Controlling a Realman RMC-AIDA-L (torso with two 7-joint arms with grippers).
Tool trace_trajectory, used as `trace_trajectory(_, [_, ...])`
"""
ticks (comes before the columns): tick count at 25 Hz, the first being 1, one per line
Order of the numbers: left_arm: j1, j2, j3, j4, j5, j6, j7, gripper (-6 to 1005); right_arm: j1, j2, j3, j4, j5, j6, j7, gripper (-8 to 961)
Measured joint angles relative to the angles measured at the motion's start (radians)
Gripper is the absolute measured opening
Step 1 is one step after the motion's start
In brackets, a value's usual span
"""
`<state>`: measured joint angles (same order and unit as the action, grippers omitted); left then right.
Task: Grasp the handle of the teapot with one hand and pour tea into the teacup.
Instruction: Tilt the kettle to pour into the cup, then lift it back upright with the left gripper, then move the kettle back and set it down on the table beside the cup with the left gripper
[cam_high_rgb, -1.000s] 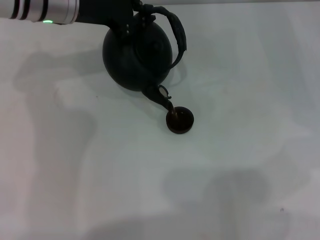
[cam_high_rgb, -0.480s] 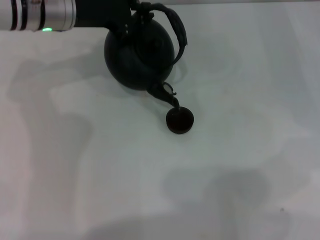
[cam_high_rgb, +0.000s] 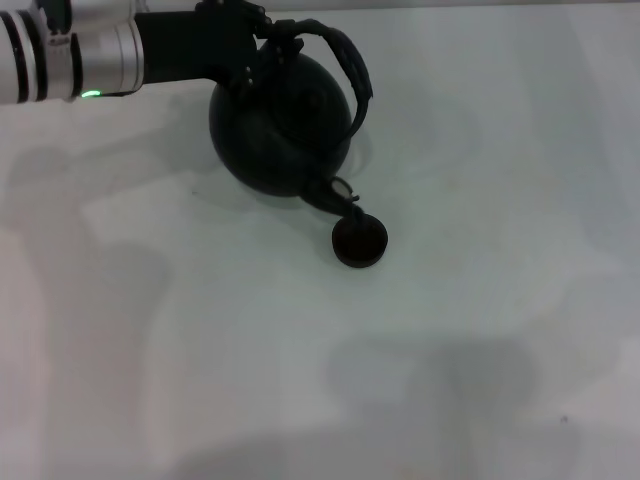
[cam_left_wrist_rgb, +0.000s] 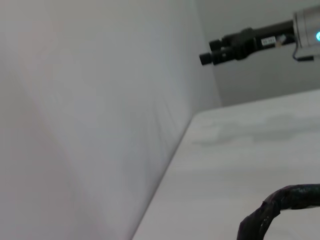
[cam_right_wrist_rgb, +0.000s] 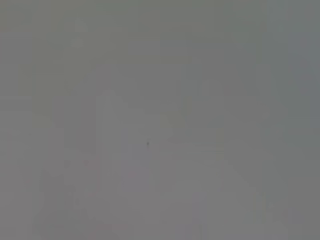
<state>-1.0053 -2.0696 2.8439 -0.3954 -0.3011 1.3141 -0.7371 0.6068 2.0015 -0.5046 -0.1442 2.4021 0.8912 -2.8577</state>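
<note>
Teacup (cam_high_rgb: 359, 242) sat nearest the robot on the white table (cam_high_rgb: 480, 300), just under the tip of the teapot's spout (cam_high_rgb: 333, 196). Behind it the teapot (cam_high_rgb: 280, 125) hung tilted, spout aimed down and toward the robot at the cup, its long axis running from the spout back to the handle (cam_high_rgb: 350, 70). The left gripper (cam_high_rgb: 262, 48) was clenched on the handle beyond the pot's top. Compared with a second before, the pot had leveled somewhat and the spout tip had shifted slightly right along the cup's far rim. No writing was legible.
</note>
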Motion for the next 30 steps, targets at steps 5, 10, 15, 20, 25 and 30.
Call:
trace_trajectory(5, [0.052, 0.000, 0.000, 0.024, -0.117, 0.010, 0.016, 130, -0.006, 0.000, 0.000, 0.000, 0.000, 0.000, 0.000, 846])
trace_trajectory(10, [0.119, -0.001, 0.000, 0.050, -0.221, 0.033, 0.049, 130, -0.007, 0.000, 0.000, 0.000, 0.000, 0.000, 0.000, 846])
trace_trajectory(15, [0.194, -0.004, 0.000, 0.095, -0.352, 0.065, 0.084, 130, -0.001, -0.005, 0.000, 0.001, -0.003, 0.000, 0.000, 846])
trace_trajectory(20, [0.305, -0.008, -0.002, 0.224, -0.586, 0.054, 0.219, 130, 0.014, -0.013, 0.000, 0.002, -0.005, -0.019, -0.001, 846])
trace_trajectory(25, [0.402, -0.009, -0.002, 0.389, -0.785, 0.048, 0.371, 129, 0.031, -0.026, 0.000, 0.008, -0.008, -0.028, -0.001, 846])
trace_trajectory(30, [0.489, -0.012, -0.003, 0.574, -0.969, 0.042, 0.534, 129, 0.057, -0.034, -0.001, 0.011, -0.011, -0.038, -0.006, 846])
